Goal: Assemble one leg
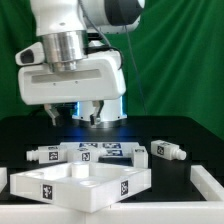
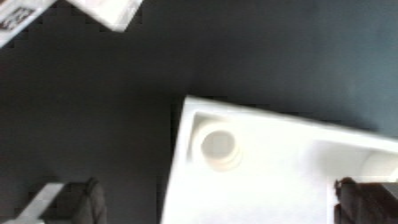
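My gripper (image 1: 92, 117) hangs open and empty above the front of the black table. A leg (image 1: 168, 150), a short white peg with tag stickers, lies at the exterior view's right. Another leg (image 1: 40, 154) lies at the left. Between them sits a low white part (image 1: 100, 151) with several tags along its side. In the wrist view my gripper (image 2: 217, 200) is open over the corner of a flat white panel (image 2: 285, 165) with a round hole (image 2: 217, 145). Its dark fingers (image 2: 71, 200) stand wide apart and hold nothing.
A white frame with a raised rim and tags (image 1: 80, 186) stands at the front of the table. White pieces show at the left edge (image 1: 3, 178) and the right edge (image 1: 210, 180). A blurred white piece (image 2: 111, 10) lies far from the panel in the wrist view.
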`<move>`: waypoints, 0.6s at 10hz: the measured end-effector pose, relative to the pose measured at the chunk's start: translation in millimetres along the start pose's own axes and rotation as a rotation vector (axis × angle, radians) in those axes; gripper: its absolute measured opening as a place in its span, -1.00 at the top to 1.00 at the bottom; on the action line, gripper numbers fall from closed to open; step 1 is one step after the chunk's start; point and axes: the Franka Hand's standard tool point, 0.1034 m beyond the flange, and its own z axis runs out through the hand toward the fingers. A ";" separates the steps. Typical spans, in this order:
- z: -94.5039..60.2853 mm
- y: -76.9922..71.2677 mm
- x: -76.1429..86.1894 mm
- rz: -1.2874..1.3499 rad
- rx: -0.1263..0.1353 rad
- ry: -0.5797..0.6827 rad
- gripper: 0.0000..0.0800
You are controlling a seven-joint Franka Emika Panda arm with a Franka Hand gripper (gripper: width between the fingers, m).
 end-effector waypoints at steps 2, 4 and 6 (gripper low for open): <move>0.8 -4.0 -1.7 -0.009 0.000 -0.002 -0.62; 0.7 -3.6 -0.4 0.000 -0.001 -0.001 -0.62; 5.8 -8.1 25.0 0.119 -0.018 0.026 -0.62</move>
